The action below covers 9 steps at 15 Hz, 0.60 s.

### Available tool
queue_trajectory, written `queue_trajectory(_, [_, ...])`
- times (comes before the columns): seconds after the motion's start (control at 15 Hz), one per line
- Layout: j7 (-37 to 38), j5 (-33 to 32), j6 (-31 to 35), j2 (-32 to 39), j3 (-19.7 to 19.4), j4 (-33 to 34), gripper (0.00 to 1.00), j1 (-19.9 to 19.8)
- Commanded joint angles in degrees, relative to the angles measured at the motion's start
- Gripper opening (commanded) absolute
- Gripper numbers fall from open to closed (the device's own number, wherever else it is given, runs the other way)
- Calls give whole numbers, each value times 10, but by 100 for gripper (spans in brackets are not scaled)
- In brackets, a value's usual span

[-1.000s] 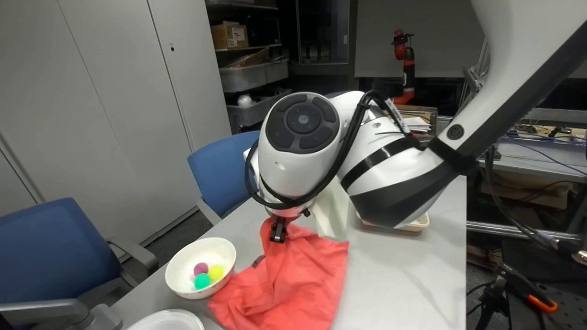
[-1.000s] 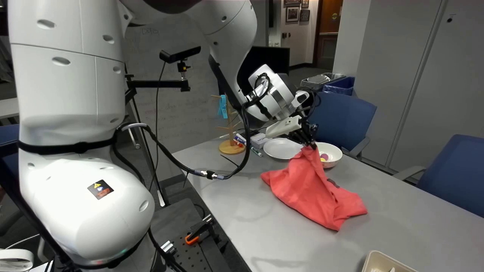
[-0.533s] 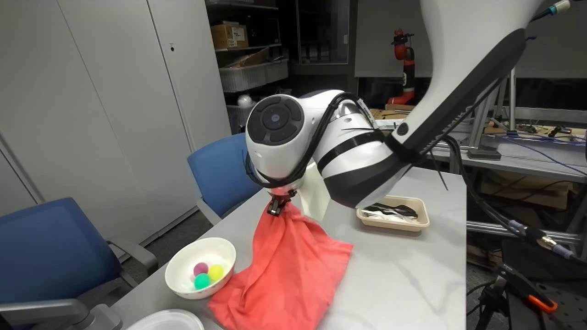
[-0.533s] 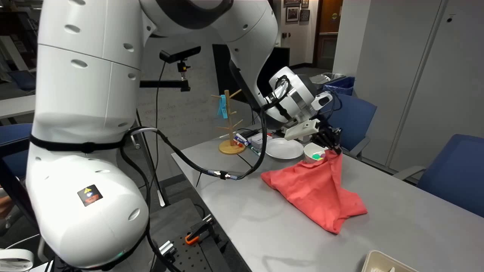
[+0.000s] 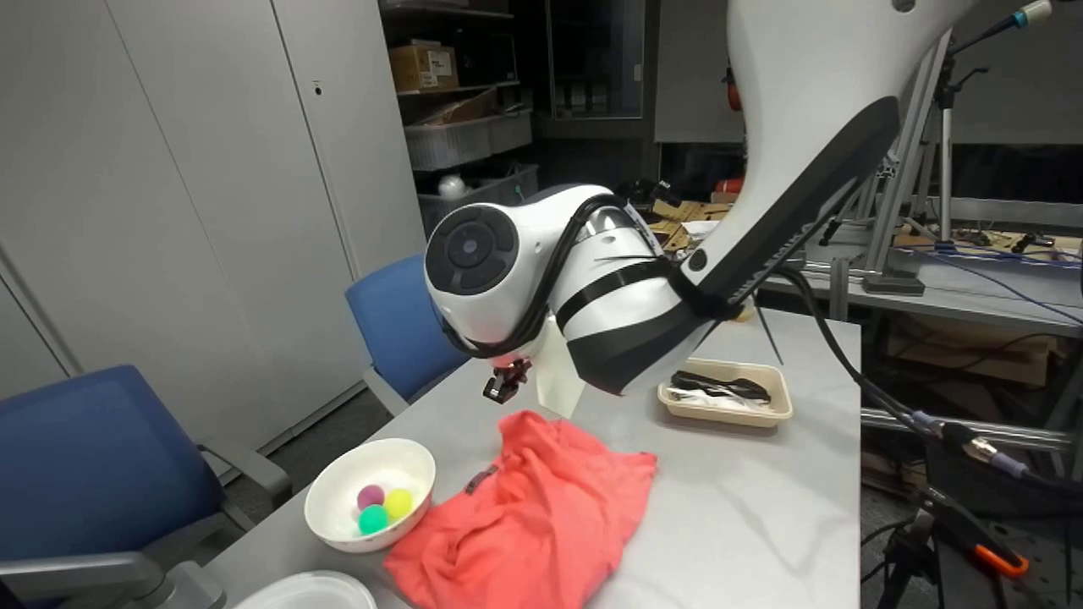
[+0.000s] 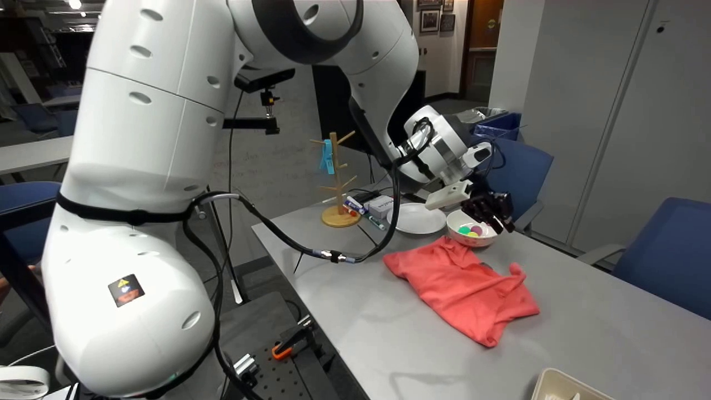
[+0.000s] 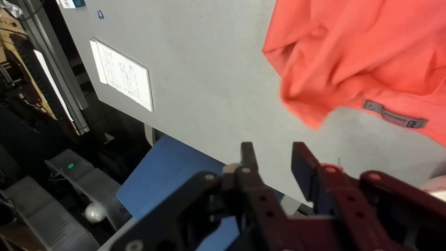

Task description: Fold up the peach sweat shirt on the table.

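Dropped since half a second ago: the raised peak of your peach sweat shirt (image 5: 541, 516) has come down onto the table (image 5: 736, 516), and the part you had pinched now lies loose. Your gripper (image 7: 273, 157) has let go; its two fingers (image 7: 248, 153) stand parted, with bare grey table showing between their tips. It hangs above the table, clear of the cloth in both exterior views.

Shirt: down on the table but rumpled, creases running across it, one corner curling up in an exterior view. Your wrist view gives a grey label (image 7: 395, 116) close to one edge of it.

Neighbours: white bowl (image 5: 338, 478) just beside the shirt; whether the two touch, you can't well judge from these angles. Inside the bowl, a purple ball (image 5: 370, 497), a yellow ball (image 5: 398, 504) and a green ball (image 5: 373, 519). Near the bowl, a white plate (image 6: 416, 218). On the shirt's opposite side from the plate, well apart, a beige tray (image 5: 719, 414) with black and white items in it.

Table's end: wooden peg stand (image 6: 335, 189) bearing a blue clip (image 6: 328, 155); markers (image 6: 354, 205) and a small box (image 6: 381, 205) near its foot. Blue chairs (image 5: 101, 474) stand along one long side.
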Motion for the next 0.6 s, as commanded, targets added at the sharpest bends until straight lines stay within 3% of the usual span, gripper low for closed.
queue_trajectory(0.0, [11, -2, -21, 0, 19, 13, 66, -13])
queue_trajectory(0.27, [13, 12, -28, -34, 28, -16, 97, -17])
queue_trajectory(0.53, [11, 36, -49, -91, 38, -56, 100, -22])
